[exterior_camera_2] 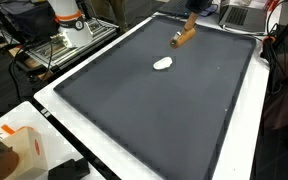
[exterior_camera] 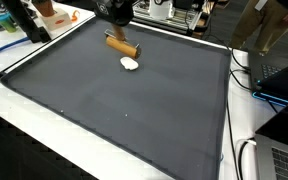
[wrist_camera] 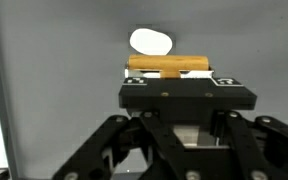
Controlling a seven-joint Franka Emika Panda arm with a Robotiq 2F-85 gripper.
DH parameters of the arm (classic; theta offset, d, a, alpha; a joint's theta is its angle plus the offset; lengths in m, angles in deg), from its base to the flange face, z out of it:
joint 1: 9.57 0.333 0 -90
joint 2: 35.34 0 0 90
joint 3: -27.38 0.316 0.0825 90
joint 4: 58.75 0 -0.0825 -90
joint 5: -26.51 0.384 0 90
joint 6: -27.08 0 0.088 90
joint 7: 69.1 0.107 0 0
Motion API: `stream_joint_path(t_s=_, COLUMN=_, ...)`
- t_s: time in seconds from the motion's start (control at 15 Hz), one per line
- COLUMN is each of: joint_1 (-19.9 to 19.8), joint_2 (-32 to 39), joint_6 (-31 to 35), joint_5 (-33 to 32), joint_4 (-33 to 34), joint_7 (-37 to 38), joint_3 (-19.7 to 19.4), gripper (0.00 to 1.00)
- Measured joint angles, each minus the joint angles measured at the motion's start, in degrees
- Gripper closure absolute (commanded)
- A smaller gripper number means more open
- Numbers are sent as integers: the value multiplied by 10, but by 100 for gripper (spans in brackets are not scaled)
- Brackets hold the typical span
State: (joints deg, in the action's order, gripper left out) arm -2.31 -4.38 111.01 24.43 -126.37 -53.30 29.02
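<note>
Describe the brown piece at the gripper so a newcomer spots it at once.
Start at the large dark mat on the white table. Near one edge the fingers clamp a short wooden piece; it is brown and elongated, unlike the white oval lump beside it.

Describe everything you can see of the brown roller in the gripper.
The brown roller is a short round bar with a handle, wooden by its look. The bar lies crosswise beyond the gripper, which is shut on the handle, both ends sticking out. It sits over the far part of the dark mat, apart from a white lump. It is held clear of the mat.
</note>
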Motion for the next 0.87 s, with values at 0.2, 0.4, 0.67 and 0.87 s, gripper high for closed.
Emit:
stream_joint_path(t_s=0.2, joint_1=-5, joint_2=-60, joint_6=54, joint_5=16, joint_4=-77, joint_7=32, joint_3=0, gripper=77)
stream_joint_path(t_s=0.4, joint_1=-4, joint_2=-117, joint_6=132, joint_5=16, joint_4=-156, joint_7=65, joint_3=0, gripper=77)
stream_joint_path(t_s=0.67, joint_1=2, joint_2=-194, joint_6=244, joint_5=-45, joint_4=-267, joint_7=124, joint_3=-2, gripper=77)
stream_joint_path(t_s=0.87, joint_1=2, joint_2=-255, joint_6=289, joint_5=-64, joint_4=-353, joint_7=189, joint_3=-3, gripper=52)
